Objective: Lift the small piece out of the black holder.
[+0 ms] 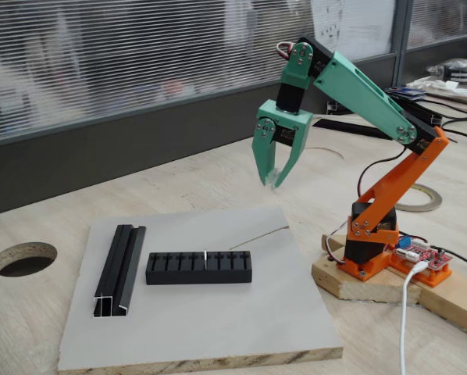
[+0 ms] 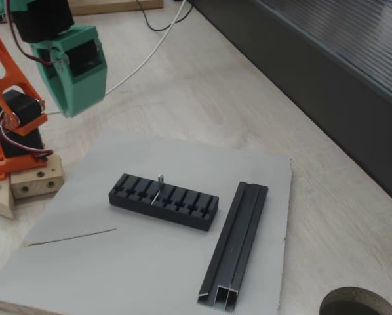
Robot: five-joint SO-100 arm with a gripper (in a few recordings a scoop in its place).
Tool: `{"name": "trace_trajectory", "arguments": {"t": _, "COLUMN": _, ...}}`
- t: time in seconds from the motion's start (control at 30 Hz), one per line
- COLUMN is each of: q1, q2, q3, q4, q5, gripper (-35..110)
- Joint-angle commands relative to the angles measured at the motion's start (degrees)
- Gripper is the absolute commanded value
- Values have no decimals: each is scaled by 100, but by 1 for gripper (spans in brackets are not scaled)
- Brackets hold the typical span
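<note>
1. Hovering high above the grey board (image 1: 218, 312), our gripper (image 1: 274, 178) hangs well apart from the black holder (image 1: 199, 267), with its green fingers pointing down and nothing between them; in a fixed view the jaws stand nearly shut.
2. We find the small piece (image 1: 206, 255) standing upright in a slot near the middle of the holder, its whitish tip just proud of the top face; in both fixed views it shows as a thin sliver (image 2: 160, 180).
3. We judge that the coming move turns on one relation: the piece lies below the jaws and off to the left in a fixed view (image 1: 206, 255), toward the near side of the board, so we must travel out and down before closing.
4. We note the piece's long axis is vertical, while the holder runs lengthwise across the board; the lift should therefore go straight up.
5. We keep clear of the black rail (image 1: 120, 268) beside the holder and the thin crack in the board between holder and arm.
</note>
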Motion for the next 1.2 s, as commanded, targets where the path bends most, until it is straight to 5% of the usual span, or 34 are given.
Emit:
{"name": "trace_trajectory", "arguments": {"t": 0.0, "q1": -589, "q2": 18, "q3": 0, "q4": -668, "q5": 62, "gripper": 5}}
{"name": "trace_trajectory", "arguments": {"t": 1.17, "q1": -1292, "q2": -2558, "q3": -79, "q4": -1881, "q5": 62, "gripper": 5}}
